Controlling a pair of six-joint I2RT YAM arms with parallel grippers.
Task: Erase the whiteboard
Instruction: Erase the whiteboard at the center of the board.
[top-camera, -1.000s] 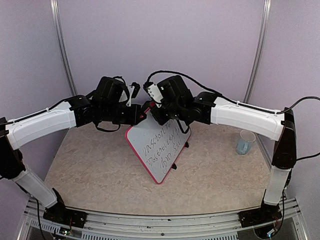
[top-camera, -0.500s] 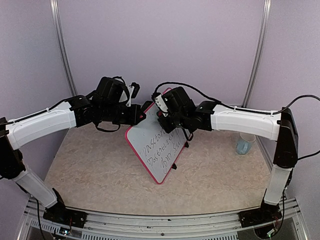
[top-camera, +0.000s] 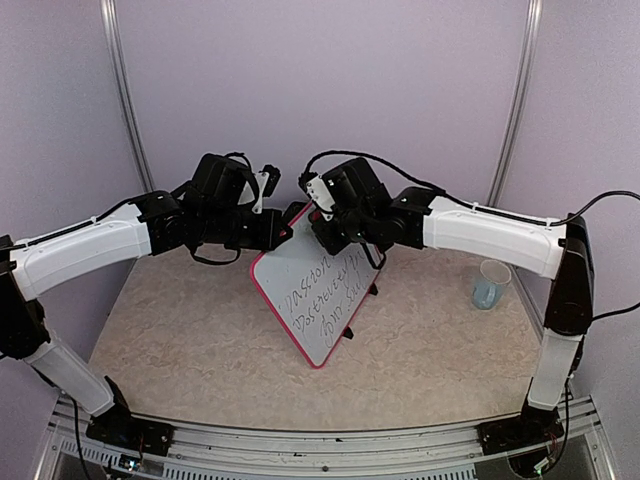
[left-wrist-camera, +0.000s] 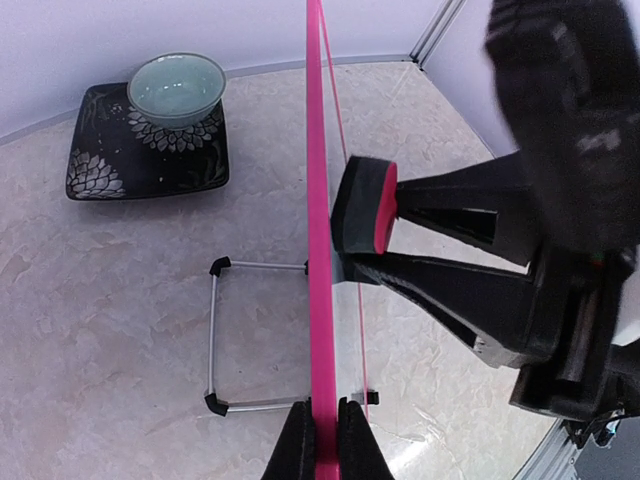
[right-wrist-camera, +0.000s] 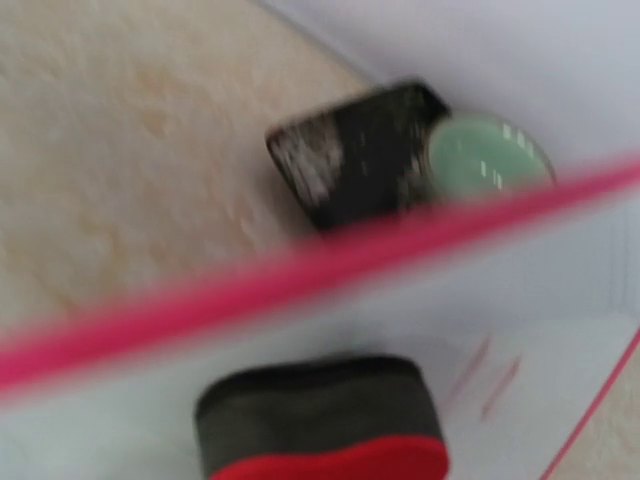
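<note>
Left claw (left-wrist-camera: 322, 440) clamps the whiteboard (top-camera: 320, 310) edge; right claw (left-wrist-camera: 385, 235) (gripping an eraser (left-wrist-camera: 362, 205)) meets its face.

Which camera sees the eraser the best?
The left wrist view: the eraser is sharp there, black pad and red back, held in the right pincer by the whiteboard. The right wrist view shows it blurry; the top view hides it behind the right arm.

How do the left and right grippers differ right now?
The left gripper pinches the whiteboard by its pink frame, jaws nearly touching; the right gripper has its jaws wider, around the eraser. Left grips the board's edge; right faces its written side. Both are holding something.
</note>
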